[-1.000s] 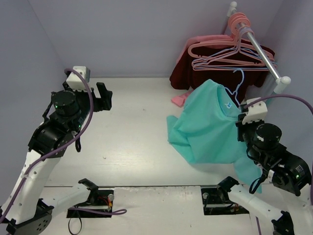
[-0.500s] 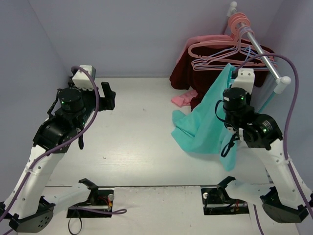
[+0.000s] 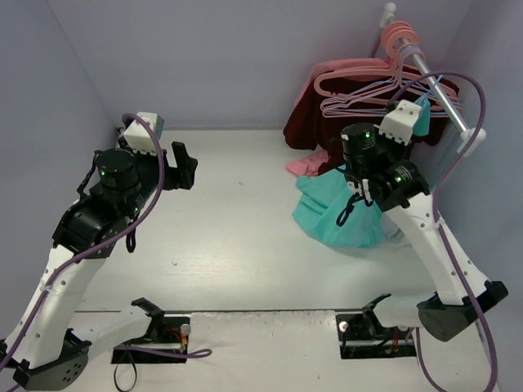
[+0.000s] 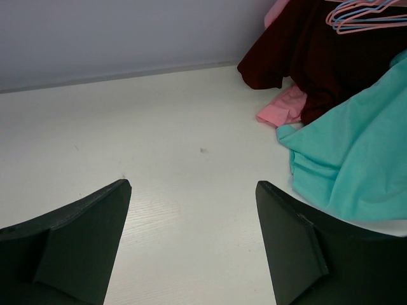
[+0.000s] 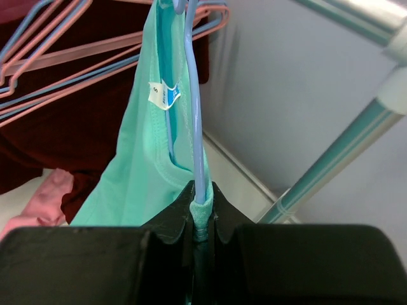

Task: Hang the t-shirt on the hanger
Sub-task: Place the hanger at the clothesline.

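Grips hanger (image 5: pixel 194 95) and t-shirt (image 5: pixel 127 184) collar in the right gripper (image 5: pixel 202 202) — far right, beside the rail (image 5: pixel 331 159); hem bunched on the table (image 3: pixel 245 237). Holds left gripper (image 4: pixel 191 238) wide open — far left.

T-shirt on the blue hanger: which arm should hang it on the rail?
Right. The right tool is shut on the hanger and t-shirt, up near the rail. The left tool is open, far away over the table.
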Robot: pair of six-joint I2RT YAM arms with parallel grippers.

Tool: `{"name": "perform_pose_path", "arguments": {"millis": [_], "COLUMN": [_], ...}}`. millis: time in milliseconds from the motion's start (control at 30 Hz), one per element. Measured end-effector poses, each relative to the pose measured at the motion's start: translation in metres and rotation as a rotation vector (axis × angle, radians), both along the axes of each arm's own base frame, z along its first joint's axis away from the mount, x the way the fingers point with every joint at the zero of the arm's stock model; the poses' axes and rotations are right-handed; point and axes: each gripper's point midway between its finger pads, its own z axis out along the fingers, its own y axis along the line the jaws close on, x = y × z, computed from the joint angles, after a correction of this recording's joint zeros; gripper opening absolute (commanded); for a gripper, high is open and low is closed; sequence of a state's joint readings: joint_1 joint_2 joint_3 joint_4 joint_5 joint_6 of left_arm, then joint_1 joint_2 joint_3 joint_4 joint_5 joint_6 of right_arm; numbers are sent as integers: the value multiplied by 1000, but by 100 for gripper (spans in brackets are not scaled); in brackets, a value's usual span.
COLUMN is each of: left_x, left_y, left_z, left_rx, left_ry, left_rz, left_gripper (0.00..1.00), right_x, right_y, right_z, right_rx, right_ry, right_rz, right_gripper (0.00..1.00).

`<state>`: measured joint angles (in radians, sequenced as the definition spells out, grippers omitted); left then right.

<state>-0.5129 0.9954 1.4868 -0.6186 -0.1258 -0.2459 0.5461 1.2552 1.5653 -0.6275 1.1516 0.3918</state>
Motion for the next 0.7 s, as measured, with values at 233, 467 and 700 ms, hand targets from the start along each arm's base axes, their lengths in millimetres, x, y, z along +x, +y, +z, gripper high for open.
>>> {"name": "perform_pose_path", "arguments": {"millis": [233, 467, 700], "left_x": [-15, -28, -29], "left_y": [7, 16, 17], "left_z": [6, 7, 4], "left_rx": [-13, -14, -11], "left_ry": [-22, -41, -37], "left_rz": [-6, 0, 1], "left_gripper": [75, 75, 75], "right_x": [37, 64, 88], "right_y": [-24, -52, -43], "right_z": [-28, -28, -47], "right_rx": [26, 102, 163], "right_ry": [30, 10, 5], "right_rz": [-141, -192, -161], "right_gripper": [0, 0, 0]}}
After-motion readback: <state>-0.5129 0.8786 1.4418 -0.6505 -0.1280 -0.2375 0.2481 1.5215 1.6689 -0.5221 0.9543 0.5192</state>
